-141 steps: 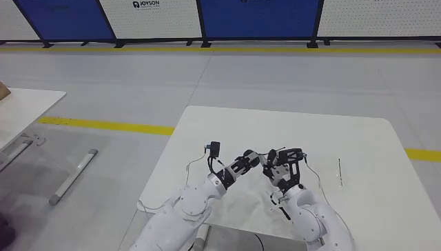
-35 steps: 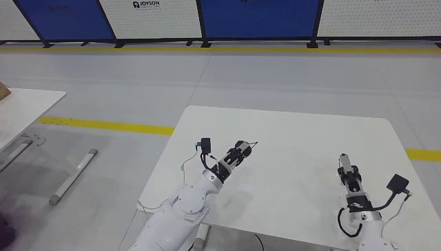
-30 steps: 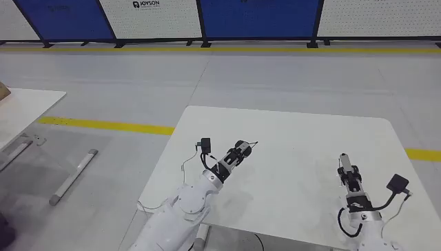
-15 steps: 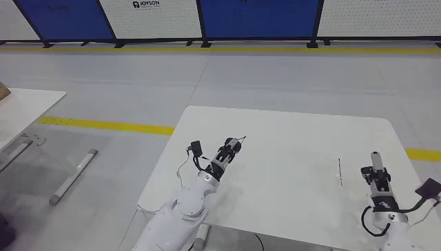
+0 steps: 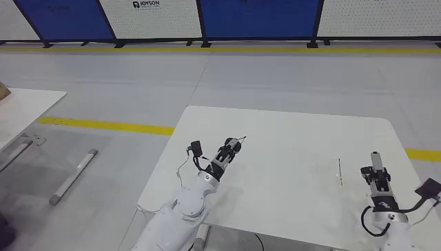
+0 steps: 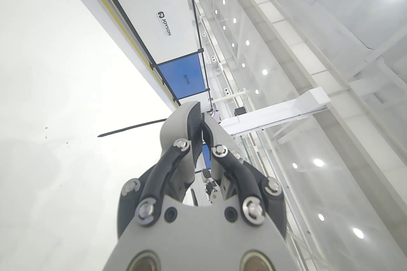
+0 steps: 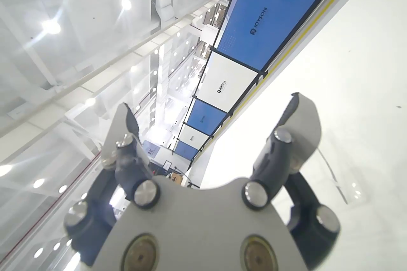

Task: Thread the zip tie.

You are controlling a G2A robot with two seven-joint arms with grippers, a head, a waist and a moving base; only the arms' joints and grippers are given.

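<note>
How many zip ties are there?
2. A black zip tie held in the left gripper; a second zip tie lies on the table near the right gripper. Others may be hidden.

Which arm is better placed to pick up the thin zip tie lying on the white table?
Right: its open end effector is beside that thin zip tie; the left end effector is shut on a black zip tie.
</note>
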